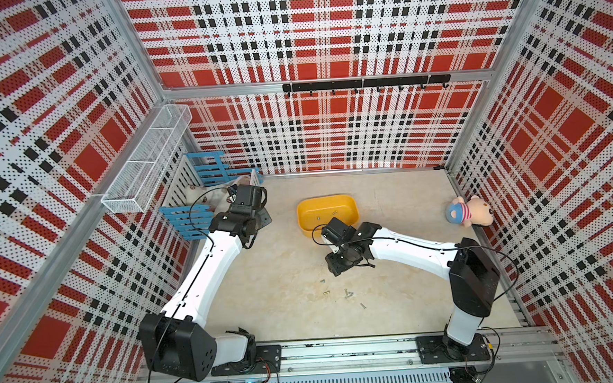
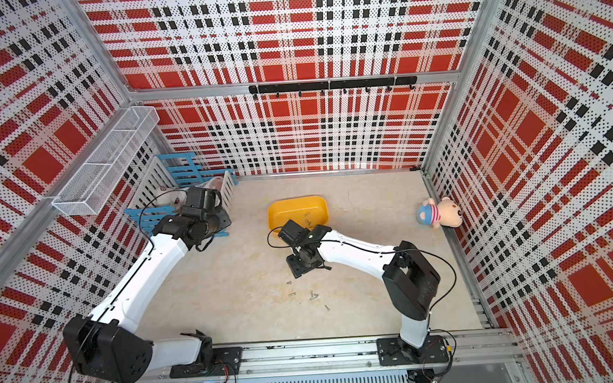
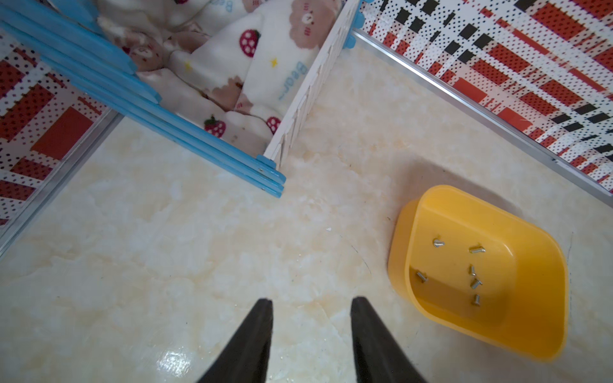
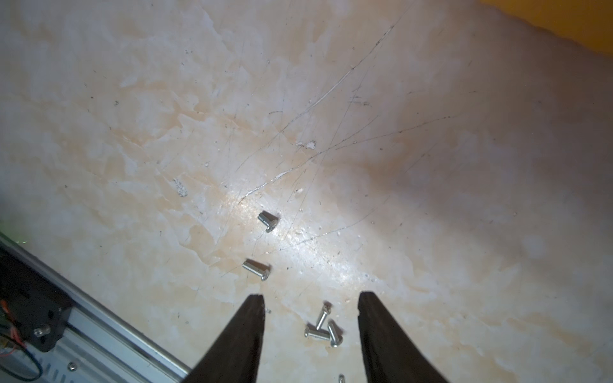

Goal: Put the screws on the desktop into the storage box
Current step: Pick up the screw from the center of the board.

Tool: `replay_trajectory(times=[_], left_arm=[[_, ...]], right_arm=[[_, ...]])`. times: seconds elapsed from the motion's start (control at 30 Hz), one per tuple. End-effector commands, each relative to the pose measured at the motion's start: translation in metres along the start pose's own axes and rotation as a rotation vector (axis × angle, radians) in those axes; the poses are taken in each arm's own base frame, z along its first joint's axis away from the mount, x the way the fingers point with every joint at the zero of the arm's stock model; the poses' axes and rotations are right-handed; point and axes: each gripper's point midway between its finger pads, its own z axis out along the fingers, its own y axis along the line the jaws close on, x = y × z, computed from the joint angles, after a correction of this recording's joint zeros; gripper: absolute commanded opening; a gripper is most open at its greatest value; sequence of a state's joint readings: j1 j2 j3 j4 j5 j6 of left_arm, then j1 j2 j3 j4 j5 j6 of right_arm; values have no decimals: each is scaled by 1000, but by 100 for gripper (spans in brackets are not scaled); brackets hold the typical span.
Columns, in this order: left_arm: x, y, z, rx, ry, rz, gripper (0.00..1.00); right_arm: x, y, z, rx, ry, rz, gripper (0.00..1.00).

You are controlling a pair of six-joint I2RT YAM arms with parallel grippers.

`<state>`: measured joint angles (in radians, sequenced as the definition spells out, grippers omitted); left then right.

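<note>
**Step in hand:** pick-up of a screw from the worktop [image 4: 166, 132] by the right fingers [image 4: 245, 331].

**Condition.** The right fingers stand apart and hold nothing. In the right wrist view, a cluster [image 4: 323, 328] of three touching screws lies between the two tips. A single screw [image 4: 256, 269] lies just beyond one tip, and another lies further ahead. One more shows partly at the frame edge, back between the fingers. Whether the tips touch the worktop cannot be told.

The left fingers [image 3: 252, 331] are likewise apart and empty over bare worktop. The yellow box [image 3: 537, 298] is off to one side of them and the crate [image 3: 199, 142] is ahead. Six screws [image 3: 476, 282] lie in the box, so roughly half the job appears done.

**Procedure (recommended).**
1. Prefer the single screw. Closing on the cluster risks scattering it or lifting two.
2. Centre the shank between the tips, with the fingers across its length.
3. Lower until the tips just meet the worktop, then close fully.
4. Lift straight up and carry the screw over the box. Release it low so that it does not bounce out.
</note>
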<state>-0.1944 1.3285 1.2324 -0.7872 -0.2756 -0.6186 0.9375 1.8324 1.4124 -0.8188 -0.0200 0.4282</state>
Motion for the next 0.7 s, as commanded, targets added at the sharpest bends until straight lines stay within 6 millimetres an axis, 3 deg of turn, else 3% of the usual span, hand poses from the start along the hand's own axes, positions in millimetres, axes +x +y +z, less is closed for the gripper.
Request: replay_trajectory(times=[0.0, 0.33, 0.67], left_arm=[[-1, 2, -3, 23, -10, 7, 46], [-5, 20, 1, 1, -9, -10, 46], [1, 25, 5, 1, 4, -17, 45]], right_arm=[[5, 6, 8, 24, 40, -114, 49], [11, 26, 23, -16, 83, -281, 45], [12, 39, 41, -33, 118, -323, 42]])
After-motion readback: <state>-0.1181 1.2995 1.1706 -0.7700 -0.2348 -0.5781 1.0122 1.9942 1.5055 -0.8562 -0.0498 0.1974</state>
